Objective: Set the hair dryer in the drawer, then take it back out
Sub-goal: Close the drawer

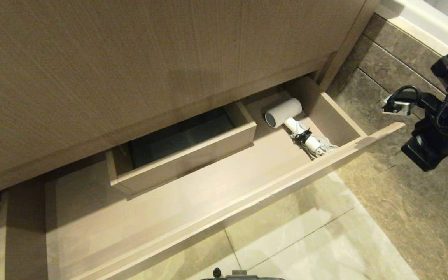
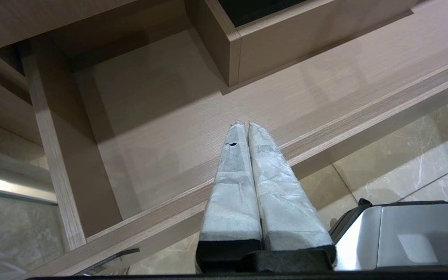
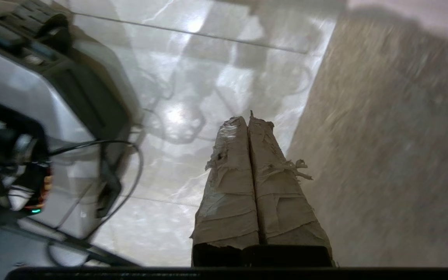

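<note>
Left gripper point(image 2: 243, 123), its two pale tape-wrapped fingers pressed together on nothing, hangs over the left part of the wide, shallow light wood-grain drawer point(image 1: 216, 202), just above the front rail.

Drawer stands pulled out under the taller wood-grain panel point(image 1: 130, 58). Left stretch of its floor bare. At the back middle, a boxed wooden cut-out point(image 1: 187, 155) with a dark recess inside.

Right of that box, in the drawer's far right corner, lies the small white hair dryer point(image 1: 284, 112): short barrel with its grey round end facing the box, white handle running toward the front rail, white coiled cord point(image 1: 319, 147) bunched at the handle's end with a black strap around it. Nothing touches it.

Beyond the drawer's right end, grey-brown stone wall tiles point(image 1: 383, 70) and a glossy pale marble floor point(image 1: 309, 233).

Right gripper point(image 3: 247, 118), frayed tape-wrapped fingers closed flat against each other, empty, hangs over the floor well clear of the drawer. Right arm's black wrist housing point(image 1: 438, 120) sits at the far right, apart from the dryer.
</note>
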Controlling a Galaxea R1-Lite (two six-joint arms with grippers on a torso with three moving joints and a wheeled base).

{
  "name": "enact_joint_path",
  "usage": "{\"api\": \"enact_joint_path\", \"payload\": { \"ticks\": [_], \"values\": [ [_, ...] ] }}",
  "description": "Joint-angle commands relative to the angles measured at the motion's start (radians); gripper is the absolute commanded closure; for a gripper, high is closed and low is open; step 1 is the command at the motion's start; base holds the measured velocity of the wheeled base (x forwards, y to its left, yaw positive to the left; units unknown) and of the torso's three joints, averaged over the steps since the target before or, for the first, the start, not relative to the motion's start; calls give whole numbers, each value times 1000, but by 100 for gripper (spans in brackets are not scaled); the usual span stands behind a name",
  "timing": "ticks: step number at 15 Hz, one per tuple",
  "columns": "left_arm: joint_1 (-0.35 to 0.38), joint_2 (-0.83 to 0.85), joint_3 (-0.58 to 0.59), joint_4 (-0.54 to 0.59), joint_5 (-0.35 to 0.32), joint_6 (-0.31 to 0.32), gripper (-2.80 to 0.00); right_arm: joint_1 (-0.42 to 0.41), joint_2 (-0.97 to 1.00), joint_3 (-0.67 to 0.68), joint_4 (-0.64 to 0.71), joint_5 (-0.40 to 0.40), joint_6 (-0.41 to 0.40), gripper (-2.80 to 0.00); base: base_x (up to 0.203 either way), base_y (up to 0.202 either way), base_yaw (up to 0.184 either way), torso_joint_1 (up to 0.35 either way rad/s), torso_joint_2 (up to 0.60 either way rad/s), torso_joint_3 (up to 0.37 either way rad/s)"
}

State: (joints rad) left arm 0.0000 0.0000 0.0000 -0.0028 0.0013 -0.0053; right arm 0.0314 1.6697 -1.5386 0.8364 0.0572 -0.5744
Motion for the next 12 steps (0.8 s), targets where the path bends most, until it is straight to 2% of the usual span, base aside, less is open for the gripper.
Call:
{"api": "enact_joint_path", "payload": {
  "ticks": [1, 5, 6, 9, 12],
  "values": [
    [0, 1, -1, 0, 0, -1, 0, -13, 64, -24, 2, 2, -15, 0, 0, 0, 0, 0, 0, 0],
    [0, 0, 0, 0, -1, -1, 0, -46, 105, -39, -12, 2, -74, 0, 0, 0, 0, 0, 0, 0],
    [0, 0, 0, 0, -1, -1, 0, -47, 109, -44, -20, 3, -73, 0, 0, 0, 0, 0, 0, 0],
    [0, 1, 0, 0, 0, -1, 0, -47, 169, -105, -155, 5, -43, 0, 0, 0, 0, 0, 0, 0],
    [0, 0, 0, 0, 0, -1, 0, -48, 184, -129, -207, 6, -16, 0, 0, 0, 0, 0, 0, 0]
  ]
}}
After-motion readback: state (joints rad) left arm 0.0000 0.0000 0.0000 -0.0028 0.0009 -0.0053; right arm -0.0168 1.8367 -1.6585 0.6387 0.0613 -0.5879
